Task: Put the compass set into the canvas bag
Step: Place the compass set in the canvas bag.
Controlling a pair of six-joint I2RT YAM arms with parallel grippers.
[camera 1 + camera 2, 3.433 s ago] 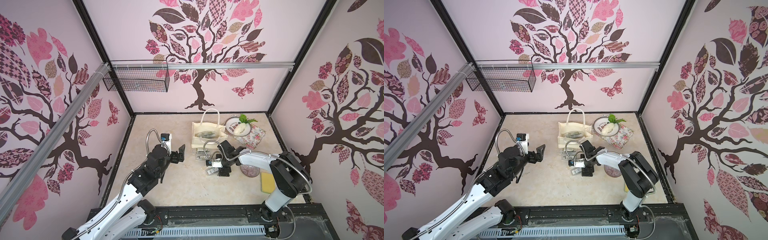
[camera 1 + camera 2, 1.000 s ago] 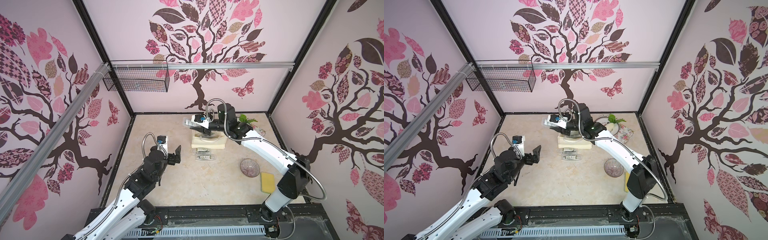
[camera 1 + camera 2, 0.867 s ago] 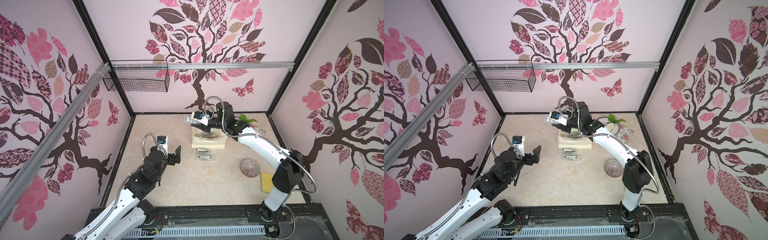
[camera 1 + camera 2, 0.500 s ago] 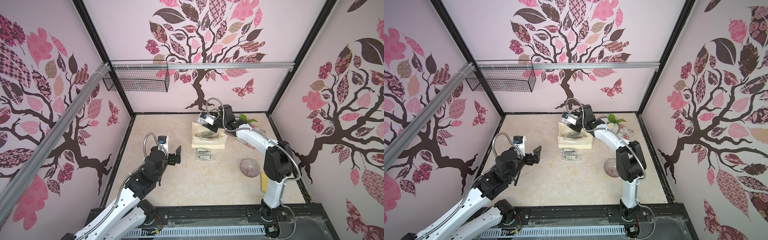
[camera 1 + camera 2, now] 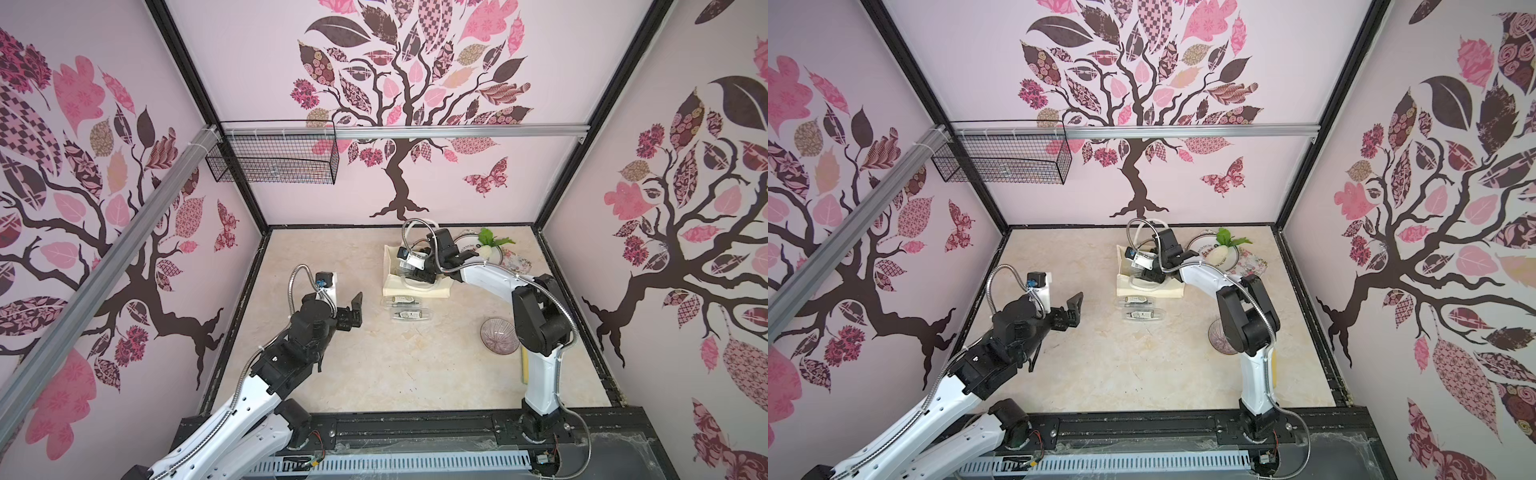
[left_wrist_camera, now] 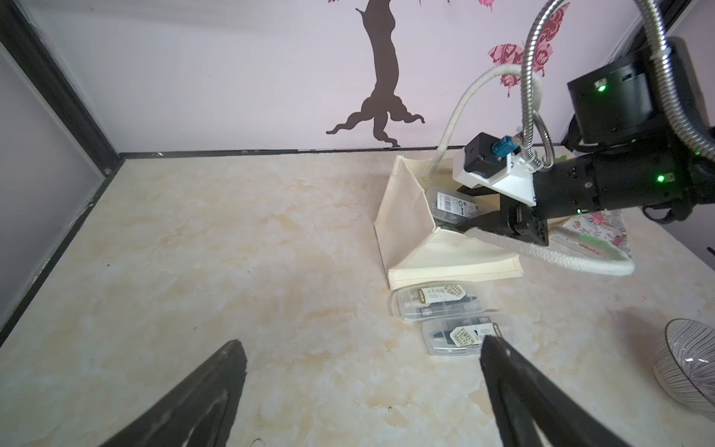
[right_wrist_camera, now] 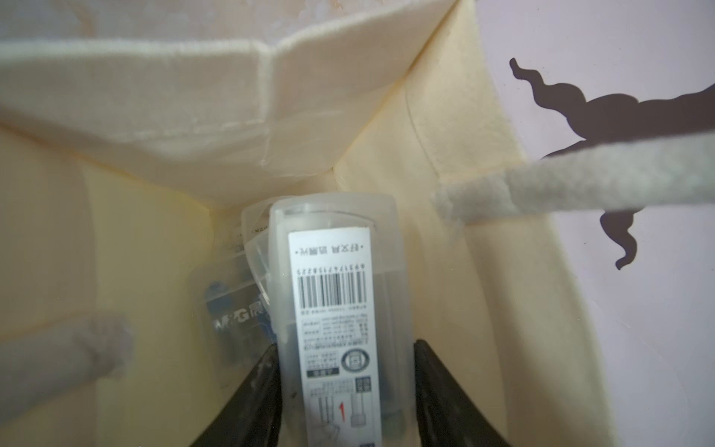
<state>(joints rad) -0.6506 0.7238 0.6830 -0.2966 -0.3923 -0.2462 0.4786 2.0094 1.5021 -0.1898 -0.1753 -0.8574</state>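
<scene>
Well to the left of the canvas bag (image 5: 395, 286), the left gripper (image 6: 361, 342) is held above the table (image 5: 374, 365). Its jaws are spread fully wide and nothing is gripped between them.

Just in front of the bag, on the robot's side, one clear case (image 5: 401, 300) is laid flat on the table close to the bag's front wall. A second clear case (image 5: 409, 314) is laid just beside it, a little farther from the bag.

The bag is stood upright with its mouth open. One rope handle (image 6: 464, 100) is arched above its far side, and the other handle (image 6: 561, 259) is draped over its front edge.

The right gripper (image 7: 347, 344) is reached into the bag's mouth from the bag's right. The compass set (image 7: 332, 309), a clear case with a barcode label, is found inside the bag, lodged between the black fingers (image 7: 437, 383). Its far end is pointed at the bag's folded left wall. The jaws are set narrowly along both sides of the case, but whether it is pressed or merely flanked cannot be told. Another clear case (image 7: 232, 309) is partly covered beneath it.

To the right of the bag, a plate (image 5: 467, 243) is set close by, and a glass bowl (image 5: 498, 334) is placed farther forward.
</scene>
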